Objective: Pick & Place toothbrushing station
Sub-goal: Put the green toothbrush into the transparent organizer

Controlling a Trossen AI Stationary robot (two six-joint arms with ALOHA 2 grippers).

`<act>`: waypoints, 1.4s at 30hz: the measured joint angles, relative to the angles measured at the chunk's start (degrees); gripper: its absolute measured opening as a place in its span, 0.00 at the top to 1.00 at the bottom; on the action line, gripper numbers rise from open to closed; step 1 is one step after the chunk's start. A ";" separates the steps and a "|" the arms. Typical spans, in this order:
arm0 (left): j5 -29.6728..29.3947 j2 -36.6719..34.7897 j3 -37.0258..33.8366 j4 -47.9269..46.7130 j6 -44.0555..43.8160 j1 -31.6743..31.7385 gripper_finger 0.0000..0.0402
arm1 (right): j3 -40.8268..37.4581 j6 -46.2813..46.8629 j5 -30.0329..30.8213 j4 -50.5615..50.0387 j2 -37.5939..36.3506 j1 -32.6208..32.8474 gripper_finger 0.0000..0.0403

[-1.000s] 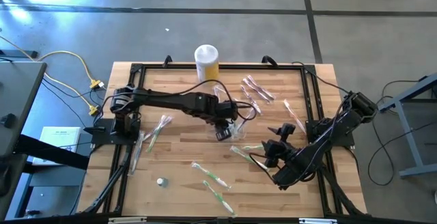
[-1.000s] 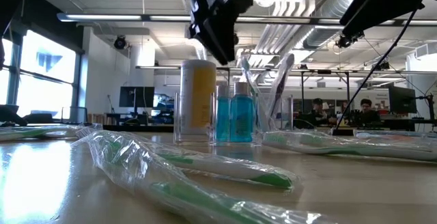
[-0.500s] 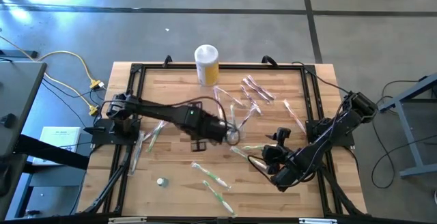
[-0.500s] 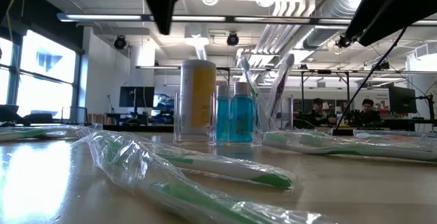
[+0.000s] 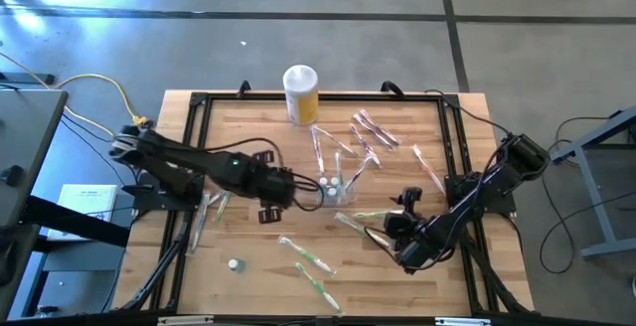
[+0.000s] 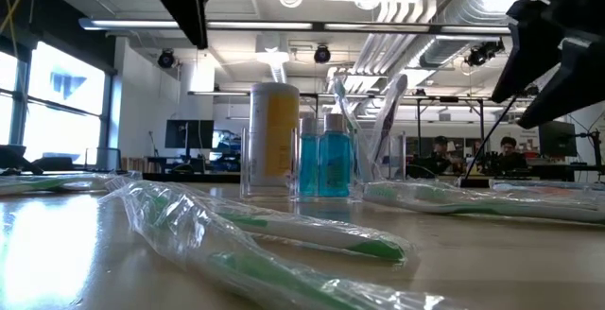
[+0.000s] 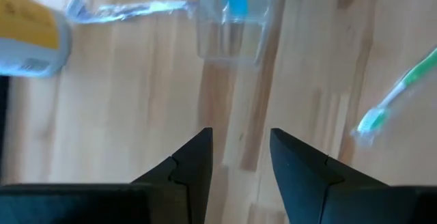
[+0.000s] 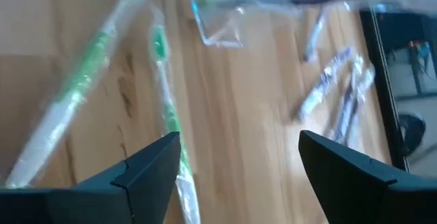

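Observation:
The toothbrushing station (image 5: 335, 189) is a see-through holder standing on its base at the table's middle, with two blue bottles (image 6: 321, 163) and toothbrushes upright in it. It also shows in the low view (image 6: 326, 159) and in the left wrist view (image 7: 229, 36). My left gripper (image 5: 296, 195) hangs just to the holder's left, open and empty; its wrist view (image 7: 239, 156) shows bare table between the fingers. My right gripper (image 5: 390, 229) is open and empty to the holder's right and nearer the front edge; its wrist view (image 8: 239, 156) looks across green toothbrushes toward the holder (image 8: 218, 26).
A yellow canister with a white lid (image 5: 301, 92) stands at the far edge. Wrapped green toothbrushes (image 5: 308, 256) lie near the front and by the left rail (image 5: 224, 192). Pink ones (image 5: 373, 127) lie at the far right. A small blue bottle with a white cap (image 5: 235, 264) stands front left.
My left gripper has drawn back from over the holder toward the table's left edge. The holder has stayed where it stood. My right gripper has come down a little.

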 joint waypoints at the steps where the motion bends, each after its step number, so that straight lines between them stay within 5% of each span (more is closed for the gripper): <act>1: 0.00 -1.66 -3.07 3.02 0.01 0.00 0.66 | 0.07 -1.15 0.34 1.08 0.00 -0.01 0.28; 9: -2.50 -8.93 -23.66 37.35 -7.29 -0.09 0.66 | 0.06 -2.24 0.65 4.93 0.00 -0.83 0.28; 14: -4.11 -8.99 -31.25 51.30 -3.34 0.02 0.66 | 0.06 -1.33 -3.38 6.78 0.09 -2.18 0.28; 33: -3.74 -8.65 -32.76 56.43 -3.44 -1.27 0.66 | -0.34 -17.56 -21.22 11.29 0.09 -13.84 0.28; 42: -3.74 -7.70 -32.75 58.07 -3.35 -1.16 0.66 | -9.71 -17.91 -26.54 21.64 0.12 -17.59 0.28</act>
